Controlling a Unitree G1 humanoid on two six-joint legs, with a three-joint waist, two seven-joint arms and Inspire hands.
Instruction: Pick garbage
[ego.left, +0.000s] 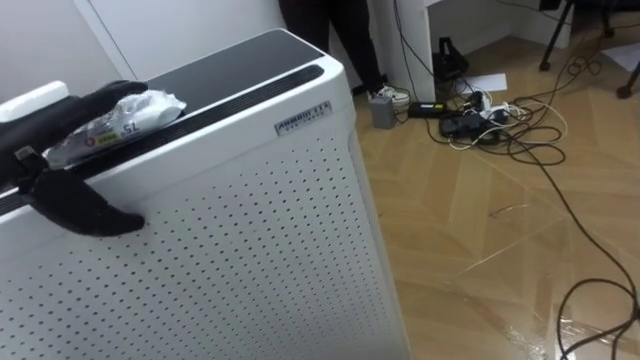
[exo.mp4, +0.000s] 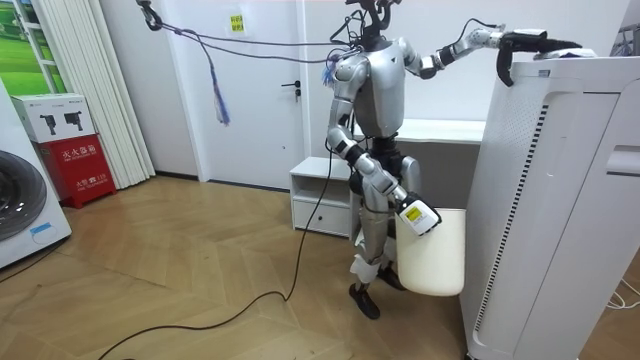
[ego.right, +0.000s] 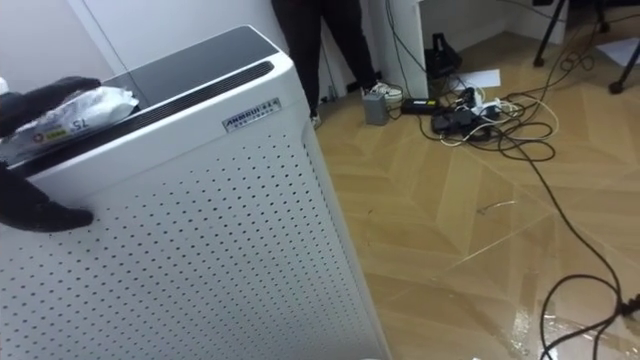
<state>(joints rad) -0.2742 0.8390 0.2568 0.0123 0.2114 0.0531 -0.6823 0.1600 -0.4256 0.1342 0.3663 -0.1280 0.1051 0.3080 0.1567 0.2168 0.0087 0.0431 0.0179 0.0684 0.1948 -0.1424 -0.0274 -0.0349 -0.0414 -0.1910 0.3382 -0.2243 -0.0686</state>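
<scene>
Left hand (ego.left: 55, 115) lying straight-fingered, unclenched, over crumpled wrapper (ego.left: 130, 115) atop white air purifier (ego.left: 250, 220), thumb hanging down its front.

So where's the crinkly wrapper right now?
In the left eye view the crumpled wrapper lies at the far left, on top of the white air purifier near its front edge, with the left hand laid over it.

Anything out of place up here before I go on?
Yes: a crumpled wrapper lies on top of the white air purifier, litter where none belongs; the left hand lies over it. On the floor behind, a cable tangle sprawls loose, with a sheet of paper beside it.
</scene>
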